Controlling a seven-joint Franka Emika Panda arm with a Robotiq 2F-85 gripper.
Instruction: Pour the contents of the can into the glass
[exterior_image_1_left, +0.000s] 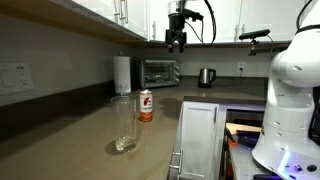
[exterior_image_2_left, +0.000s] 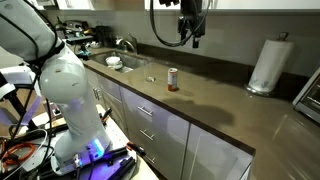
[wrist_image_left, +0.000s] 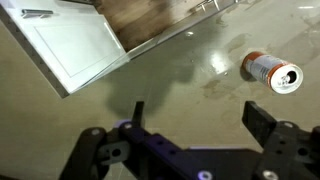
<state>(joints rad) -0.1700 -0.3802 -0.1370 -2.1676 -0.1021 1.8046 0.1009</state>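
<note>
Kitchen counter (exterior_image_1_left: 60, 140) — can (exterior_image_1_left: 145, 105) stands upright well below the spread, empty fingers (wrist_image_left: 260, 120), glass (exterior_image_1_left: 124, 125) beside it.

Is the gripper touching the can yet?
Apart. In an exterior view the open gripper hangs well higher than the can, wide gap between them.

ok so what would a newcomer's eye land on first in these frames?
The gripper hangs open high above the counter, touching nothing. Below it, the small red-and-white can stands upright in the middle of the brown countertop. The tall clear glass stands close by, nearer the camera, and looks empty. The white paper towel roll stands behind them at the wall.
</note>
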